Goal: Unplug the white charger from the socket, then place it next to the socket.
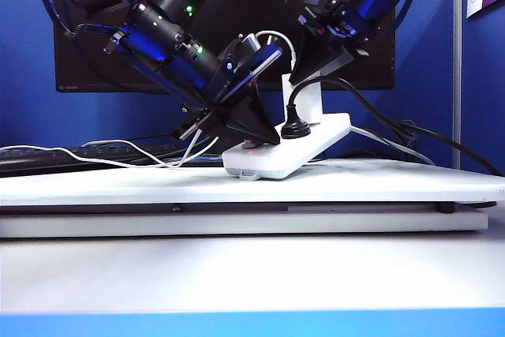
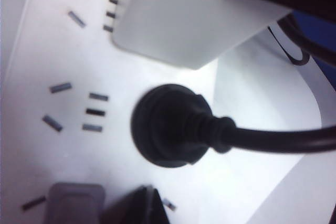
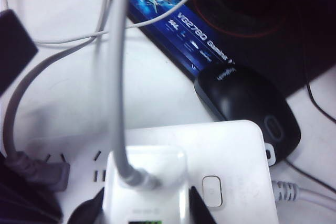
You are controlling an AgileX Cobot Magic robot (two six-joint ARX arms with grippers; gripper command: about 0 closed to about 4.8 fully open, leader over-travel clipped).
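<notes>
The socket (image 1: 268,165) is a long white power strip lying at an angle on the raised white board. The white charger (image 1: 309,104) stands upright on it, its thin white cable (image 3: 118,77) rising from its free end. My right gripper (image 1: 304,82) comes down from above and is shut on the white charger (image 3: 147,190), one dark finger on each side. My left gripper (image 1: 254,140) has its dark fingertips (image 2: 143,205) together, pressed onto the socket (image 2: 63,51) near its front end. In the left wrist view the charger (image 2: 184,19) fills the far part of the strip.
A black round plug (image 2: 170,127) with a thick black cable sits in the strip beside the charger. A grey plug (image 3: 39,174) is in another outlet. Behind the strip lie a black mouse (image 3: 247,108) and loose white cables (image 1: 79,155), with a dark monitor (image 1: 237,29) at the back.
</notes>
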